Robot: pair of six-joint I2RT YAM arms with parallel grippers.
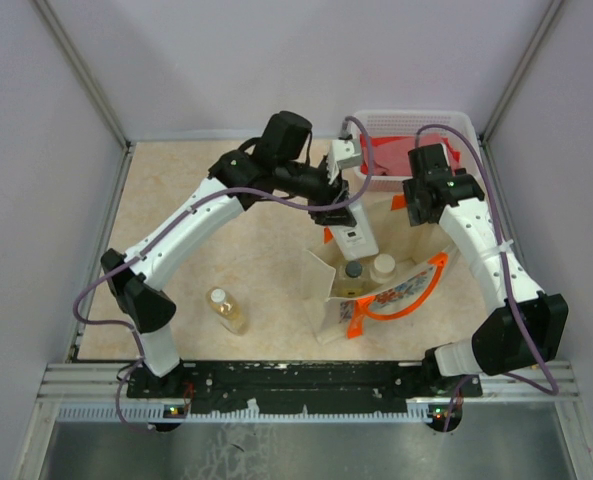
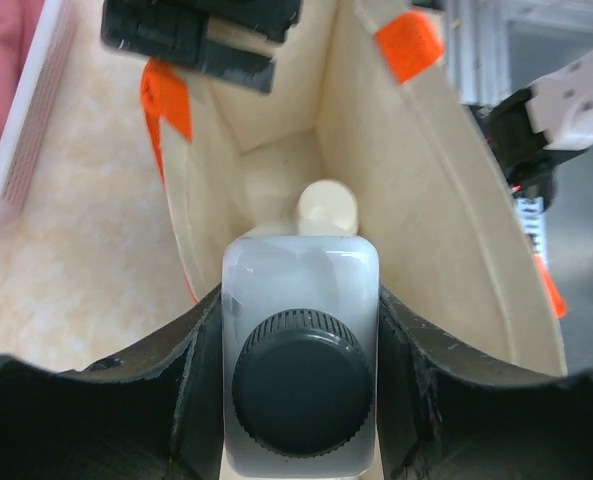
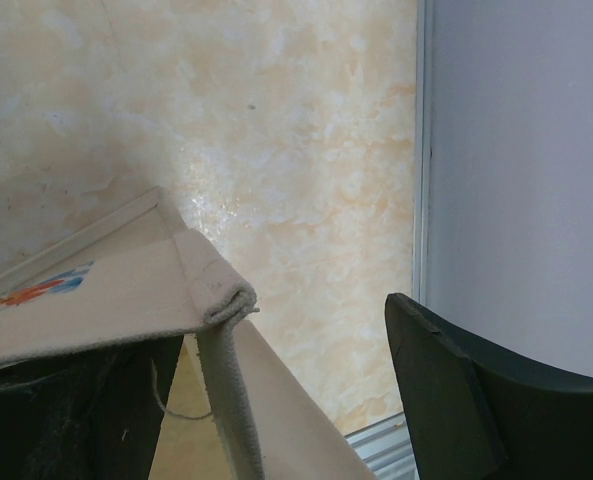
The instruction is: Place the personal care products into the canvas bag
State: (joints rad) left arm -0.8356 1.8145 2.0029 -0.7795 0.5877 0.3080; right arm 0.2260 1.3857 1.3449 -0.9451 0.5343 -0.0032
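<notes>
My left gripper (image 1: 342, 216) (image 2: 299, 300) is shut on a white bottle with a dark cap (image 1: 357, 241) (image 2: 299, 290), cap toward the wrist, held over the open mouth of the canvas bag (image 1: 416, 285) (image 2: 426, 200). Inside the bag stand a dark-capped bottle (image 1: 353, 270) and a cream-capped bottle (image 1: 383, 265) (image 2: 327, 208). An amber bottle with a white cap (image 1: 228, 310) stands on the table to the bag's left. My right gripper (image 1: 418, 208) (image 3: 276, 340) is open at the bag's far right rim; the canvas edge (image 3: 211, 300) drapes over its left finger.
A white lattice basket (image 1: 461, 125) with red cloth stands at the back right, just behind the bag and both grippers. The bag's orange handles (image 1: 361, 320) hang at its near and far sides. Enclosure walls close in on the left, back and right.
</notes>
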